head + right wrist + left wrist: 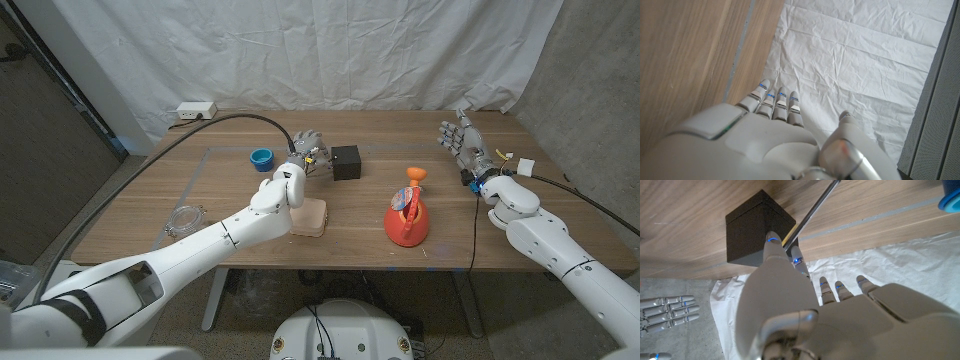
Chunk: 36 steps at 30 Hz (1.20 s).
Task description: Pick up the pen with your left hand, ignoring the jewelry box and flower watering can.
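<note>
Reaching for the slim silver metal pen (812, 211) with our left hand (304, 152), at nine o'clock of the small black jewelry box (346, 162), we are risking a slip from this thin fingertip hold.

Wooden table (240, 215), black box (346, 162), orange watering can (406, 220), blue cup (262, 159)

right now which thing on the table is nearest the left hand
The silver pen, just beside the left hand, which is reaching for it. The orange watering can and blue cup sit farther off.
</note>
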Available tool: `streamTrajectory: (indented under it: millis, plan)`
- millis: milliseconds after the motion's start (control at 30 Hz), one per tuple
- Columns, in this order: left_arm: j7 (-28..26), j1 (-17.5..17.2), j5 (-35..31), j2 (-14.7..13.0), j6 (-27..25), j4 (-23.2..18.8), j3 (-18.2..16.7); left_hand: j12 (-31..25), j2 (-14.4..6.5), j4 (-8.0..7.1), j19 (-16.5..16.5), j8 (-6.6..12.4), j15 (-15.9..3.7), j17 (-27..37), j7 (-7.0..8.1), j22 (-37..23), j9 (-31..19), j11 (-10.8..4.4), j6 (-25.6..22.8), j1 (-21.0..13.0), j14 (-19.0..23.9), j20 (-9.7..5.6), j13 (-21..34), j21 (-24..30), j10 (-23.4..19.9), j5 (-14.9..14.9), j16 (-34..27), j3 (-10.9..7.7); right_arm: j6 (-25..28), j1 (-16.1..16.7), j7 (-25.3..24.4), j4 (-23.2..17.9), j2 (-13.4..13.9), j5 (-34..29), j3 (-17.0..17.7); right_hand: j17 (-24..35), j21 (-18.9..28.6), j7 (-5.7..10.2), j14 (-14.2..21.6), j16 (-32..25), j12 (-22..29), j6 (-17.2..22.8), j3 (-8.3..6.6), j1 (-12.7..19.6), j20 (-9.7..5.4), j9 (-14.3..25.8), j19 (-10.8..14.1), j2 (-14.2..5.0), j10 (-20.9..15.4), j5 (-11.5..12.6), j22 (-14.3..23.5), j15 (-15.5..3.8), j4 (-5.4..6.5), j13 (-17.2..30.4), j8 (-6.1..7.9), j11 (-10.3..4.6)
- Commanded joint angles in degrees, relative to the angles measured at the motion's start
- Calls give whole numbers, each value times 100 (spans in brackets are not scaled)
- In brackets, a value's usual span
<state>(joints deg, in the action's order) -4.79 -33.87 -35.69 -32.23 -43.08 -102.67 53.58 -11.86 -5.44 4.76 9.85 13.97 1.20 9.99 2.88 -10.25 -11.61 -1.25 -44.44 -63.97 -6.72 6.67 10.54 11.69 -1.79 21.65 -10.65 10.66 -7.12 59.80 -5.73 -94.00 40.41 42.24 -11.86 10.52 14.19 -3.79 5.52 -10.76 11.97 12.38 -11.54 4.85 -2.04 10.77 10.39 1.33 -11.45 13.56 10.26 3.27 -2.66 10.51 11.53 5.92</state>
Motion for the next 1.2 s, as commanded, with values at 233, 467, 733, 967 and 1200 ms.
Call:
streamTrajectory:
  millis: [233,467,733,967,1200]
  plan:
    - [-159,17,186,96,221,262,-11,-2,-87,-23,100,15,-69,25,20,-19,-20,-123,-130,-51,83,64,10,3,-22,42,-21,24,176,-3,-58,-69,70,13,2,21,-14,39,43,-11,16,11,36,-10,5,22,54,-21,-30,31,18,49,5,13,-18,35]
    - [-202,17,182,88,174,197,-41,-26,-145,-13,34,37,-97,26,2,-19,-24,-148,-232,-106,173,78,10,24,-102,37,-43,-4,212,-89,-32,-29,51,-10,-53,21,-28,41,42,-10,12,2,42,-11,11,22,52,-23,-20,31,19,54,4,13,-21,42]
    - [-283,-3,185,69,186,167,-66,-37,-216,-21,-5,48,-118,31,-7,-16,-26,-182,-308,-135,218,103,10,30,-153,25,-48,-31,269,-173,-30,-15,48,-32,-97,21,-38,47,42,-10,14,4,48,-13,15,22,57,-26,-26,30,20,69,4,13,-20,44]
    - [-348,-10,249,97,250,236,-93,-45,-258,-17,-42,69,-146,31,-5,-15,-26,-195,-402,-171,266,116,10,36,-200,11,-53,-53,296,-224,-30,2,39,-43,-122,21,-49,49,42,-10,12,5,53,-13,17,22,61,-28,-20,30,20,58,3,13,-19,49]
    - [-315,38,291,135,279,312,-64,-54,-288,-7,-83,114,-162,29,-27,-13,-26,-228,-574,-221,331,136,9,39,-266,-17,-54,-76,282,-257,-15,53,16,-33,-126,21,-59,49,41,-9,15,-3,58,-12,23,22,61,-29,-25,29,21,71,1,13,-22,45]
